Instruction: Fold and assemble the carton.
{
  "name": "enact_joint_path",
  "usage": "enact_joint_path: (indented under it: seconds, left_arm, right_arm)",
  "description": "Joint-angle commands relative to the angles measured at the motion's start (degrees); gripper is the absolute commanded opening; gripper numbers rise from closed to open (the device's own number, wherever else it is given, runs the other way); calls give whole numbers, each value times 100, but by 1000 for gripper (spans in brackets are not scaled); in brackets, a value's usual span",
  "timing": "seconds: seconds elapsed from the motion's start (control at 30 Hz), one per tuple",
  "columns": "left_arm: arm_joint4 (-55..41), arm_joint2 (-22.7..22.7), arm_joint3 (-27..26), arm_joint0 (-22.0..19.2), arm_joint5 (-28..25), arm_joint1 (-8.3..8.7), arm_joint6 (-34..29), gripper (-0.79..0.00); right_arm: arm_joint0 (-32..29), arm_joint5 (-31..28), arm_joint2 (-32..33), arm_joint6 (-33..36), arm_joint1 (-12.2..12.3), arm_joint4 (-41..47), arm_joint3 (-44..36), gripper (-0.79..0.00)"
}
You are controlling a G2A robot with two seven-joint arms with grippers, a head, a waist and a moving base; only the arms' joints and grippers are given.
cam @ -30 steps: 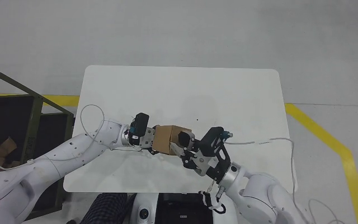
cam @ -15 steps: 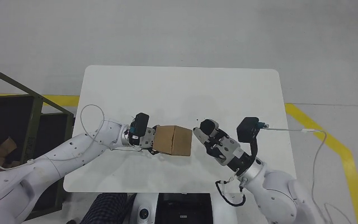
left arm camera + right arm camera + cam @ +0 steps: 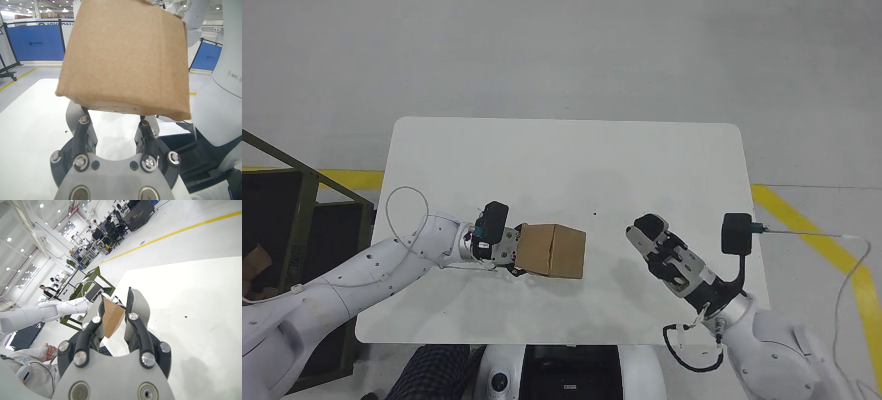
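Observation:
A brown carton (image 3: 553,251) is folded into a closed box shape and hangs well above the white table (image 3: 642,170). My left gripper (image 3: 510,248) is shut on the carton's left end. In the left wrist view the carton (image 3: 124,60) rises in front of the left gripper (image 3: 113,118), whose fingertips (image 3: 144,123) pinch its lower edge. My right gripper (image 3: 640,231) stands open and empty to the right of the carton, a clear gap away. Through the open right gripper (image 3: 115,295) the carton (image 3: 113,317) shows farther off.
A green metal rack (image 3: 287,205) stands beside the table's left edge. A thin cable (image 3: 802,233) runs from the right arm out past the table's right side. The table's far half and right part are bare.
The right gripper let go of the carton's right end and drew back to the right, ending open and apart from it. The left gripper and the carton kept still.

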Motion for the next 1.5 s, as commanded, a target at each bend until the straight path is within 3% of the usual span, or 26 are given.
enact_joint_path:
  seconds: [0.0, 0.13, 0.63, 1.07, 1.47]
  left_arm:
    - [0, 0, 0, 0, 0, 0, 0, -785]
    - [-24, -17, 4, 26, 69, -2, -91, -785]
    - [-1265, -579, 249, 121, 68, -50, -3370, -785]
    - [-2018, -724, -69, 98, 282, -297, -5837, -785]
    - [-1836, -814, 79, 80, 746, -591, -6564, -785]
  right_arm:
    - [-15, -103, 59, 10, 1, 137, 52, -563]
    - [-5, -200, 162, 101, 3, 364, 173, -563]
    - [14, 56, 134, 98, -33, 431, 530, -554]
    - [-27, 55, 193, 111, -56, 583, 683, -554]
    - [-98, -15, 306, 108, -72, 755, 846, -539]
